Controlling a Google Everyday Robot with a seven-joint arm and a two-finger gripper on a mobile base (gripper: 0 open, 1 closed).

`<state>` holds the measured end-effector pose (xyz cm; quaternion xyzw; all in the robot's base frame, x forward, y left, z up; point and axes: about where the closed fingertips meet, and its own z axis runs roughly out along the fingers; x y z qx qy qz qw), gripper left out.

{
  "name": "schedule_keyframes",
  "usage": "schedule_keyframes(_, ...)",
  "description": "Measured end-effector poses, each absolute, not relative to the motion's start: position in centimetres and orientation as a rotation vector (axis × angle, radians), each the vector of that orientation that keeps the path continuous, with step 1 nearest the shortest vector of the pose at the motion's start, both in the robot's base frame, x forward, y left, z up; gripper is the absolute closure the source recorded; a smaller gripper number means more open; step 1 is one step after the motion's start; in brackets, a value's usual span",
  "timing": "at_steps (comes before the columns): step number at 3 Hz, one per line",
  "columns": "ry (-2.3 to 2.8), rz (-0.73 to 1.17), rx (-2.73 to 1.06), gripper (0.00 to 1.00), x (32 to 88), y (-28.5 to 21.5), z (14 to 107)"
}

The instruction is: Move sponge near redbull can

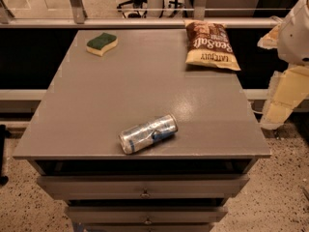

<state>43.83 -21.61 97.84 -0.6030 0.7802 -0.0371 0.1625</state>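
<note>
The sponge point(102, 43), dark green on top with a pale yellow body, lies flat at the far left corner of the grey table point(120, 95). The redbull can point(147, 133), silver and blue, lies on its side near the table's front edge, its shiny round end toward the front left. The two are far apart. My gripper point(285, 98), pale yellow under a white arm point(297, 30), hangs at the right edge of the view, beyond the table's right side and away from both things. It holds nothing.
A brown-and-yellow chip bag point(209, 44) lies at the table's far right. Drawers point(145, 193) sit under the tabletop at the front. A rail and glass partition point(145, 21) run behind the table. Speckled floor surrounds it.
</note>
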Motion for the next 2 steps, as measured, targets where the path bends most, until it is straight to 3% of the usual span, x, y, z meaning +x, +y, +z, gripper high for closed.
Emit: schedule_keyframes(2,2.167,-0.118,-1.723,0.00,46.8,-20.3,98.1)
